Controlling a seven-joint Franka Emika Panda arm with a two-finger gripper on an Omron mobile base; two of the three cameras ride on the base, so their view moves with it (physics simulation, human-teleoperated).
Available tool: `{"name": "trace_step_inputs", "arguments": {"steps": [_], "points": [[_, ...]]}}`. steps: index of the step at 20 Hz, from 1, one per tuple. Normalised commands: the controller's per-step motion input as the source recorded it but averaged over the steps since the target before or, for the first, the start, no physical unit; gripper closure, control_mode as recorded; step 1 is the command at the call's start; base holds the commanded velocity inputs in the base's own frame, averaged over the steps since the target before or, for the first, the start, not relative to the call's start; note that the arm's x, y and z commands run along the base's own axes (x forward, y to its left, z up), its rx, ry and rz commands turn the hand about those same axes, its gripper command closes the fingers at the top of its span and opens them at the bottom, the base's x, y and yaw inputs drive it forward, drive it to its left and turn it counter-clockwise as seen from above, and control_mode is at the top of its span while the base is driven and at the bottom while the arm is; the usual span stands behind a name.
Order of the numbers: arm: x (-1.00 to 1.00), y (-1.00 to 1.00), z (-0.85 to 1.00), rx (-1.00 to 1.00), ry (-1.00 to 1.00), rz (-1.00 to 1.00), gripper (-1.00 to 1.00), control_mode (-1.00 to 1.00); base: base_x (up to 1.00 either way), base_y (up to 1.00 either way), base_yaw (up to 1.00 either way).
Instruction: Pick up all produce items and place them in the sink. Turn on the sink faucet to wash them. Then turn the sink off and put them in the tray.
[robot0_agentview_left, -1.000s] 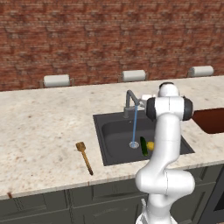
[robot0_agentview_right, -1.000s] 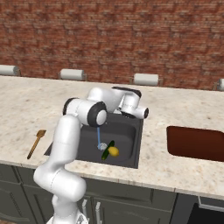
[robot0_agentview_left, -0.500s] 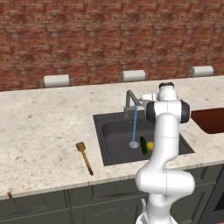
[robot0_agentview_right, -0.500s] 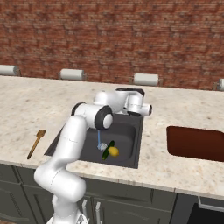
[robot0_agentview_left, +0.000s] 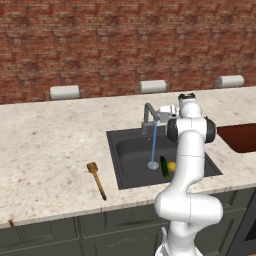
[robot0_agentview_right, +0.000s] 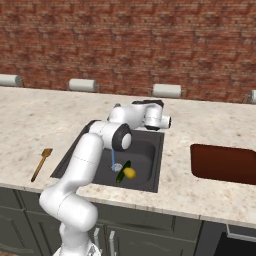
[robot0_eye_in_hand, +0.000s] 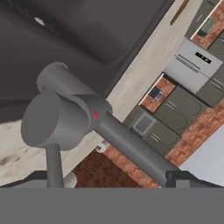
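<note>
The cucumber and the small yellow piece lie touching each other in the sink, just beside the drain, toward the front right of the basin. A blue stream of water falls from the faucet spout onto the drain area, so washing is under way. The gripper sits at the faucet, behind the basin; in the hand view the grey faucet head and its thin lever are right in front of the fingertips, which stand spread apart with nothing between them.

Step in hand, as judged: operate the faucet handle to shut off the water. Procedure:
- Keep the fingers wide and set one against the side of the lever
- Push sideways, steadily, without slipping off
- Confirm the stream has stopped before retracting

The tray lies on the counter to the right, well apart from the sink; the wooden spoon lies to the left
</note>
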Motion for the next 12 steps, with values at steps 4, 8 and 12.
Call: {"name": "trace_step_inputs", "arguments": {"steps": [4, 8, 12], "points": [[0.00, 0.58, 0.01, 0.00, -0.02, 0.00, -1.00, -1.00, 0.00, 0.00, 0.00], [0.00, 0.59, 0.00, 0.00, -0.02, 0.01, -1.00, -1.00, 0.00, 0.00, 0.00], [0.00, 0.89, 0.04, 0.00, -0.05, 0.03, -1.00, -1.00, 0.00, 0.00, 0.00]]}}
